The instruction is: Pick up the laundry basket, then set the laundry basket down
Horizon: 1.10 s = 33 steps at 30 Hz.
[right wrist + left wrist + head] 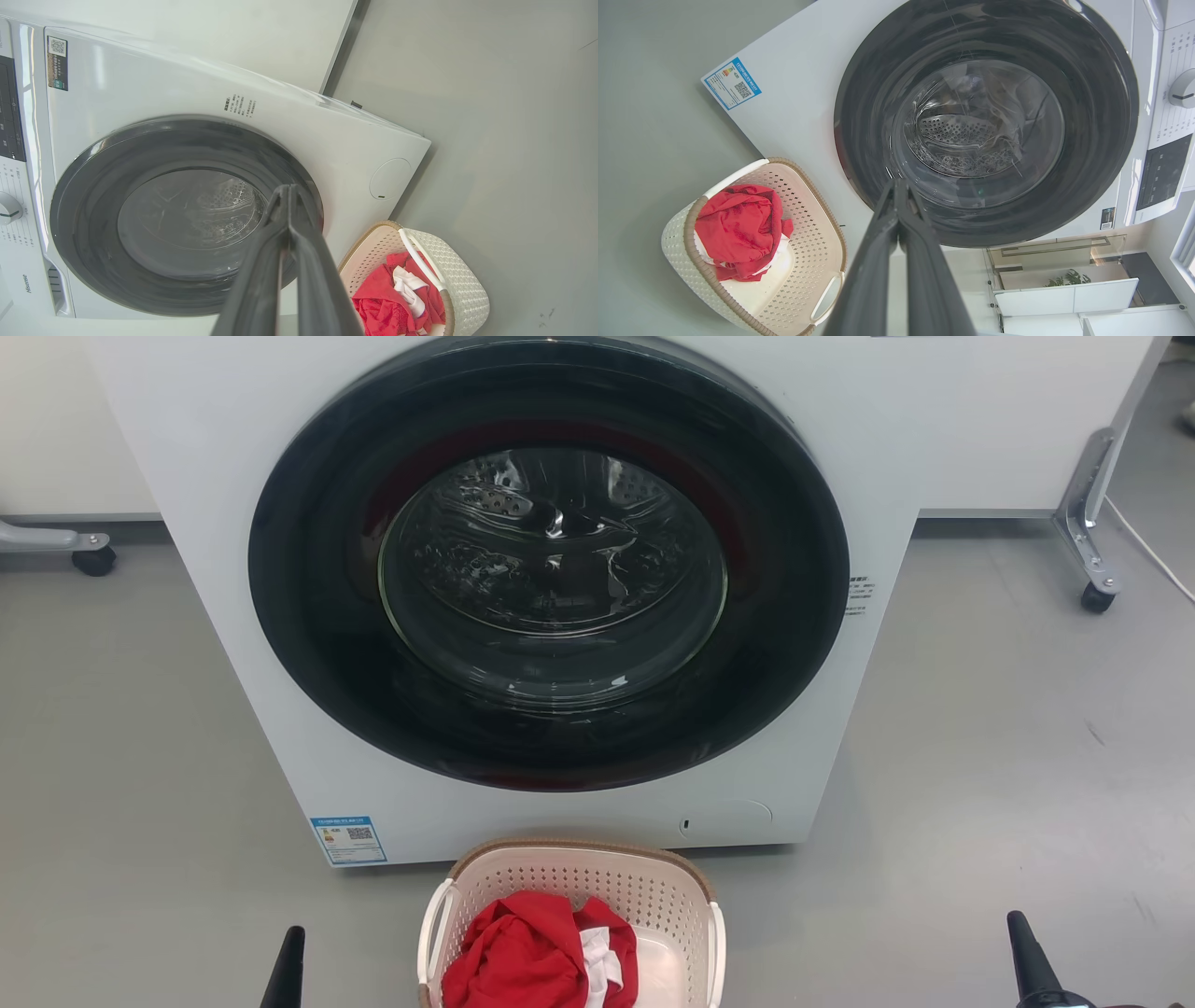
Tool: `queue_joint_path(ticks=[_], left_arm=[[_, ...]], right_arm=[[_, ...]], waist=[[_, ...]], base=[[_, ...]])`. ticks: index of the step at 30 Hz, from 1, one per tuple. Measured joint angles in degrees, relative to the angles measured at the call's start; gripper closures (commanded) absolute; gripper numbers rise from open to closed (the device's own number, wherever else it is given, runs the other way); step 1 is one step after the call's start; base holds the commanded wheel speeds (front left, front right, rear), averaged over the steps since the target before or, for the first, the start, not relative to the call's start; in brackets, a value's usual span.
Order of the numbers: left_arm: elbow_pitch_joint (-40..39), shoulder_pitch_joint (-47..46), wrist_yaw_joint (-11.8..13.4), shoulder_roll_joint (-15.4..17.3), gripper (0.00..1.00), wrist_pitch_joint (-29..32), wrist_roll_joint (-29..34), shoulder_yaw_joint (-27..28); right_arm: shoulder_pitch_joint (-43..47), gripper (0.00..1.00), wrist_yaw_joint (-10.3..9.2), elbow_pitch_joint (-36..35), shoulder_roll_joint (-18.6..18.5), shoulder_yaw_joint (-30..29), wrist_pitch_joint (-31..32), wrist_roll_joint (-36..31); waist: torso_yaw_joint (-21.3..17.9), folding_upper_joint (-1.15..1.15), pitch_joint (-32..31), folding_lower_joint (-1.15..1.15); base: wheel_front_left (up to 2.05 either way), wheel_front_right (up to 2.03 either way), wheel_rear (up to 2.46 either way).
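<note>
At the bottom corners of the head view, the left gripper (286, 963) and the right gripper (1024, 954) sit well out to either side of the laundry basket (579, 848). In each wrist view the two long dark fingers are pressed together tip to tip and hold nothing. The pick-up looks not yet begun. The basket stands on the grey floor (980, 756) at the bottom centre of the frame, just in front of the washing machine (224, 644). The next move probably calls for both claws to part, come inward and down to the two white side handles (432, 933), then lift together so the load stays level. The basket is rounded-rectangular cream plastic with walls pierced by rows of small holes and a brown woven-look band at the rim. Thin and perforated, it should be light but may flex under a one-sided pull. Inside lies a crumpled red garment (523, 952) with a white cloth (602, 963) tucked beside it, both soft and loose. Behind, the machine fills the upper frame: a smooth white casing, a blue label (348, 840) at its lower left, and a glossy black round door (308, 644) whose glass shows the dimpled steel drum.
</note>
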Motion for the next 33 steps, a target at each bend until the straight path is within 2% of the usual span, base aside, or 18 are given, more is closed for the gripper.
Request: queue_joint_path(ticks=[23, 33], left_arm=[[1.9, -3.2, -3.4, -0.8, 1.0, 4.8, -16.3, 4.1], [1.9, -3.5, -3.8, -0.9, 1.0, 5.0, -17.5, 4.3]], right_arm=[[-2.5, 1.0, 3.48, 2.6, 0.2, -5.2, 4.6, 18.2], [-3.3, 1.0, 3.78, 2.7, 0.2, -5.4, 5.0, 18.6]], waist=[[0.1, 0.0, 0.2, 0.0], [0.1, 0.0, 0.2, 0.0]], base=[[0.0, 0.0, 0.0], [0.0, 0.0, 0.0]])
